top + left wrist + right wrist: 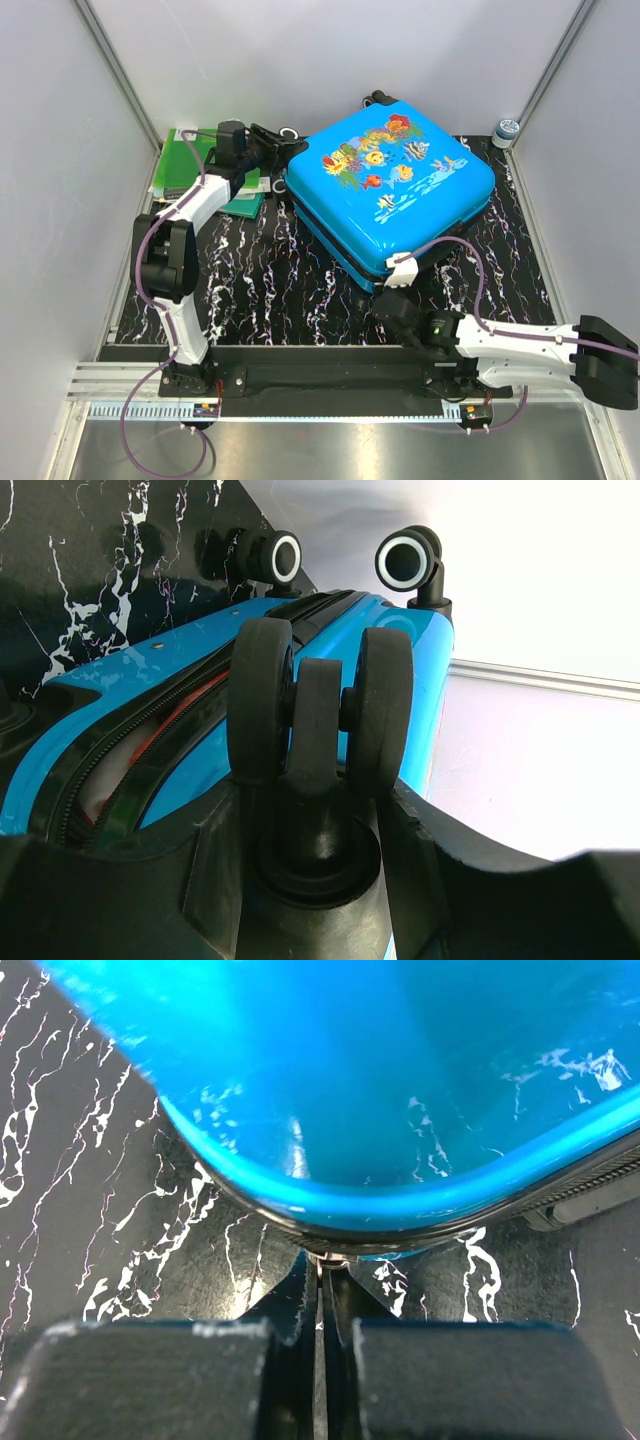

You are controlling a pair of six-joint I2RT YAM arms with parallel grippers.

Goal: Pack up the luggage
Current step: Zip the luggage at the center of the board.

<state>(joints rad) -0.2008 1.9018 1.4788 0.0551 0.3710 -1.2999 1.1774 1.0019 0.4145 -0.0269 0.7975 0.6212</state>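
Luggage (390, 185), a bright blue hard case with fish pictures, lies on the black desk (250, 270). Left hand (272, 150) clamps its black wheel (320, 720). Right hand (322, 1290) is squeezed together at the near edge.

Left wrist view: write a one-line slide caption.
Gripper clamps a black wheel of the blue luggage, its zip partly open.

left arm (200, 205) / right arm (520, 345): white links, black joints | cables (140, 250): purple | right claw (322, 1278): black
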